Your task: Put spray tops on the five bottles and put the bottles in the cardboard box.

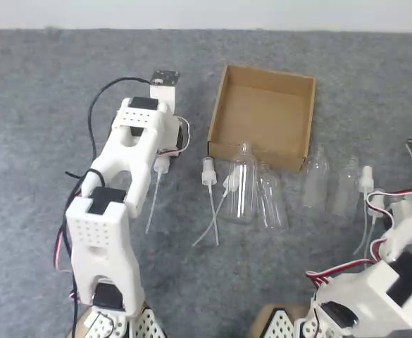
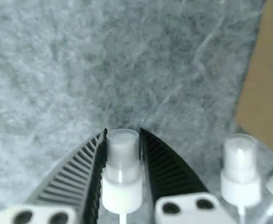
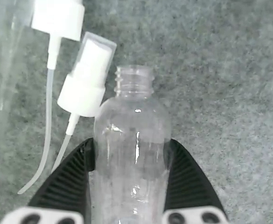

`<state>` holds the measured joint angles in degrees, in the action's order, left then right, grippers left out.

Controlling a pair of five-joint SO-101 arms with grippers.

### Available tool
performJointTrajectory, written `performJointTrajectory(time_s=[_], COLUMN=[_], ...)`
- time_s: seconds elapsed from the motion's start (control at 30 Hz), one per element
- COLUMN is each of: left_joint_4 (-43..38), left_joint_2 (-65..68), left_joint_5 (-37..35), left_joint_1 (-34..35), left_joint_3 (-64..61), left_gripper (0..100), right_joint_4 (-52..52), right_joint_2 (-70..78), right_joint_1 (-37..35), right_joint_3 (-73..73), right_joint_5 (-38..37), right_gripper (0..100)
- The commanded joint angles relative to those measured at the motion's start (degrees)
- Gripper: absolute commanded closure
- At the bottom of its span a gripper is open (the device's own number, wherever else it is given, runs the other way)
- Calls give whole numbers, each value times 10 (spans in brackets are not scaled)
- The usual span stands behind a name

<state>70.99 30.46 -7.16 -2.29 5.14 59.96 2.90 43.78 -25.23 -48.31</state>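
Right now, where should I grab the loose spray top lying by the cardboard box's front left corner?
Grip the spray top by its white head, from straight above. It lies flat on the carpet, and its thin trailing tube looks too slender to hold.

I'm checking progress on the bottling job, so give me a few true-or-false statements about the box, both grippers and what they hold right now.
1. The cardboard box holds bottles. False: it is empty.
2. The left gripper grips a spray top. True.
3. The bottle in the right gripper has a spray top on. False: its neck is open.
4. Two loose spray tops lie beside that bottle. True.
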Motion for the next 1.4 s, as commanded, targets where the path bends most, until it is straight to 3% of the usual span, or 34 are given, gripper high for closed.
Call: performJointTrajectory(time_s=[0.0,0.13,0.43,0.73,0.93,1.17,1.37], left_joint_4=[35,40,-52,-219,-233,-231,-230], left_joint_2=[-123,-246,-578,-802,-833,-833,-833], left_joint_5=[6,7,43,58,57,57,56], left_joint_1=[4,-3,-1,4,-1,-2,-2], left_joint_3=[8,-83,-397,-662,-690,-690,-691], left_gripper=[990,990,990,990,989,989,989], right_joint_4=[-9,-8,0,-6,-1,1,9], right_joint_2=[-39,-40,-38,-44,-42,-40,-43], right_joint_1=[4,3,6,-15,-20,-38,-61], right_joint_3=[4,6,-9,-34,-12,-4,30], right_joint_5=[-5,-5,-5,-4,54,69,71], right_gripper=[990,989,989,991,968,784,772])
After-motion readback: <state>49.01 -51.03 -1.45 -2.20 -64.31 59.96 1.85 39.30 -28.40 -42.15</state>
